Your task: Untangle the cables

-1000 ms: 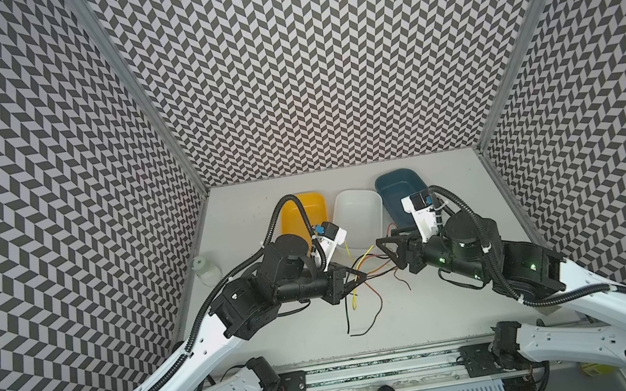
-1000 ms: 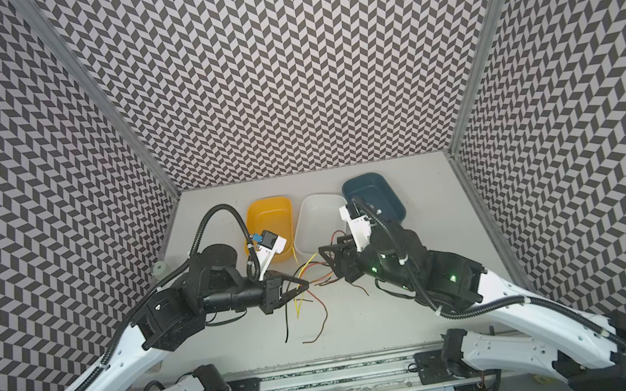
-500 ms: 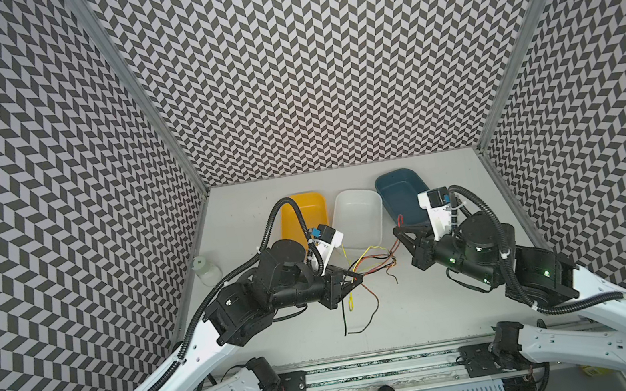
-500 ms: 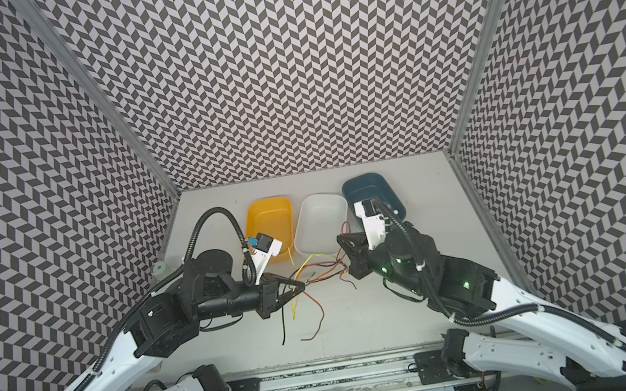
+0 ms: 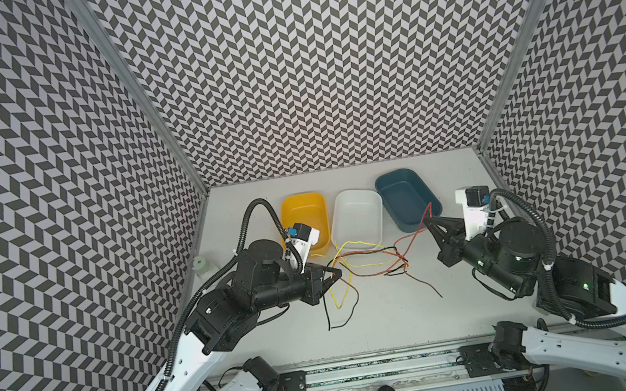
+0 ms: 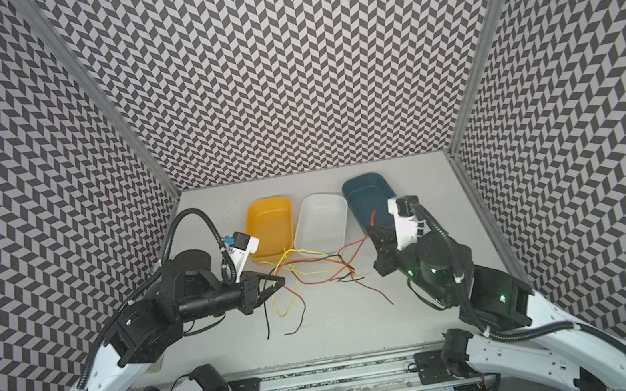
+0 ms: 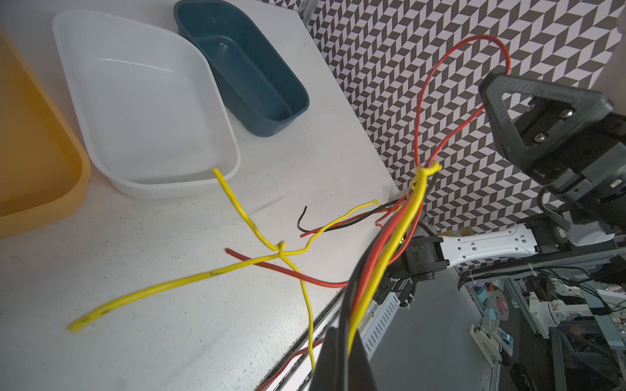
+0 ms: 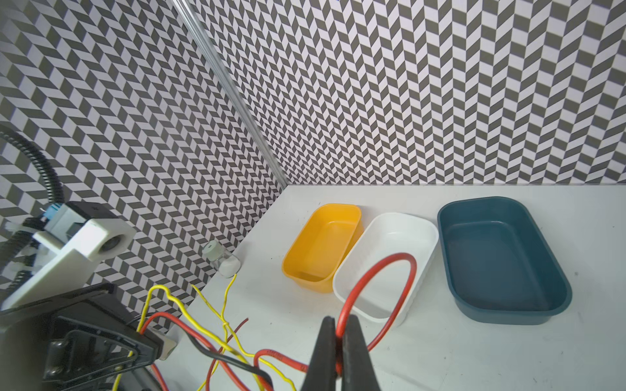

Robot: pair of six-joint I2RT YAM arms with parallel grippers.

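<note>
Yellow tray (image 5: pixel 303 212), white tray (image 5: pixel 356 217) and blue tray (image 5: pixel 406 195) line the table's (image 5: pixel 405 317) far edge; cables (image 5: pixel 370 254) span the middle; the near edge lies open.

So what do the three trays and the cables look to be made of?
The yellow tray, white tray, blue tray: moulded plastic, likely; smooth, slightly glossy, with rounded corners and soft highlights. The cables: probably metal wire in coloured plastic insulation; they hold kinks and a twisted knot; smooth sheen.

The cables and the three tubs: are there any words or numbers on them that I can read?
No words or numbers can be read anywhere.
Red cable: faint marks near the jaws, maybe print, too small and blurred to read.
Yellow tub, white tub, blue tub: no writing.
</note>
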